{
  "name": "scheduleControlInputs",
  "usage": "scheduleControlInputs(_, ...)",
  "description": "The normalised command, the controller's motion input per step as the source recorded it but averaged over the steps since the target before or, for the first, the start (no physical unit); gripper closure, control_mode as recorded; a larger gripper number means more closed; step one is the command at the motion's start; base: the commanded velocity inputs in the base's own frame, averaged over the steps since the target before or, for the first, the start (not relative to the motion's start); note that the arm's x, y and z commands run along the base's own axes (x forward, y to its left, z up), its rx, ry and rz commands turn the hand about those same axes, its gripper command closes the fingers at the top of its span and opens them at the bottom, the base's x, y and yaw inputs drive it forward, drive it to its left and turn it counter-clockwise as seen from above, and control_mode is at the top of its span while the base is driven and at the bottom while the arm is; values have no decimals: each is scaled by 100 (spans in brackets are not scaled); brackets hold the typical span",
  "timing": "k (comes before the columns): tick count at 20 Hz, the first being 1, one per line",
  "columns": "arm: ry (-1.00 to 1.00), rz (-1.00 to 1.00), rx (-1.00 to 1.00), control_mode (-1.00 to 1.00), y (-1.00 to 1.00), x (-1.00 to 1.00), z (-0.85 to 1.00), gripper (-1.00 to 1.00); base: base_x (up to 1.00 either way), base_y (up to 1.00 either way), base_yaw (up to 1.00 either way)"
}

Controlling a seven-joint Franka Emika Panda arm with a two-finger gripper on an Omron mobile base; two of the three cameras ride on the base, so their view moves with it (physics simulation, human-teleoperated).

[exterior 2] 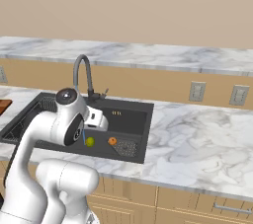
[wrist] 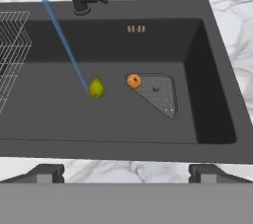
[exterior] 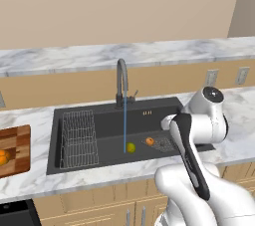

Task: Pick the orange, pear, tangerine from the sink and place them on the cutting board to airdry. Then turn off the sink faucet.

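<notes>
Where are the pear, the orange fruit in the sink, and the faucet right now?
pear (wrist: 97, 89): hand view, middle of its yellow-green body.
orange fruit (wrist: 133, 81): hand view, centre, at the drain grate's edge.
sink faucet (exterior: 122, 78): left base view, upper part of the gooseneck.

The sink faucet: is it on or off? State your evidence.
On. A blue stream runs from the sink faucet down onto the pear in the sink.

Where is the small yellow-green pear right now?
The small yellow-green pear lies on the floor of the dark grey sink basin, right where the blue water stream lands, with the small orange fruit beside it at the drain grate.
</notes>
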Motion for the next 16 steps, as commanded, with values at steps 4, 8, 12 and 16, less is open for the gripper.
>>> scheduleControlInputs(4, 0, 0, 0, -100, 0, 20, -22, -100, 0, 0, 0)
scheduleControlInputs(8, 0, 0, 0, -100, 0, 23, -24, -100, 0, 0, 0)
scheduleControlInputs(12, 0, 0, 0, -100, 0, 26, -26, -100, 0, 0, 0)
scheduleControlInputs(16, 1, 0, 0, -100, 0, 28, -28, -100, 0, 0, 0)
